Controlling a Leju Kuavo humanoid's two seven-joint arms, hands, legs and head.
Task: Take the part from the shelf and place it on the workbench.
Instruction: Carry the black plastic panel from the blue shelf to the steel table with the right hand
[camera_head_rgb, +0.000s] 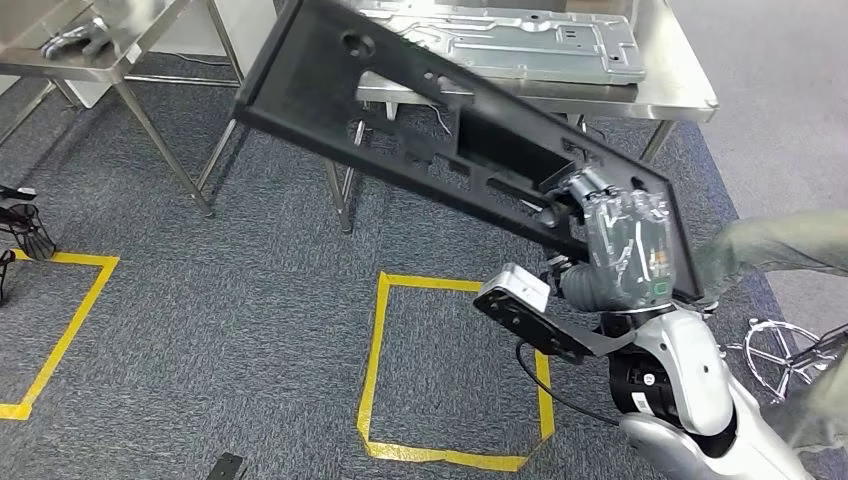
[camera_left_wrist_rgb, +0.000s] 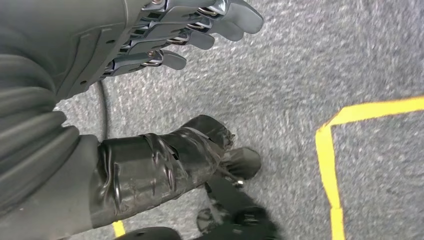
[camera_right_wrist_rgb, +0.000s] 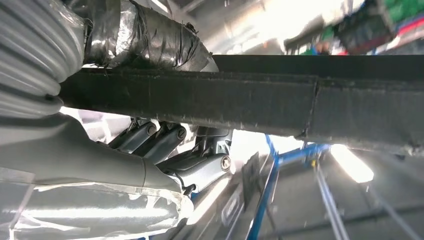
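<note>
The part is a long black plastic panel (camera_head_rgb: 400, 120) with cut-outs, held tilted in the air in front of the steel workbench (camera_head_rgb: 690, 95). My right hand (camera_head_rgb: 620, 235) grips its lower right end, fingers wrapped through an opening. In the right wrist view the panel's black edge (camera_right_wrist_rgb: 300, 100) runs across the picture with the taped thumb (camera_right_wrist_rgb: 145, 35) on one side and the fingers (camera_right_wrist_rgb: 170, 145) on the other. My left hand (camera_left_wrist_rgb: 190, 35) hangs over the grey carpet, fingers apart and holding nothing.
A silver metal panel (camera_head_rgb: 520, 40) lies on the workbench. A second steel table (camera_head_rgb: 70, 50) stands at the far left. Yellow tape squares (camera_head_rgb: 385, 370) mark the carpet. A person's trouser leg reaches in from the right, near the panel's end.
</note>
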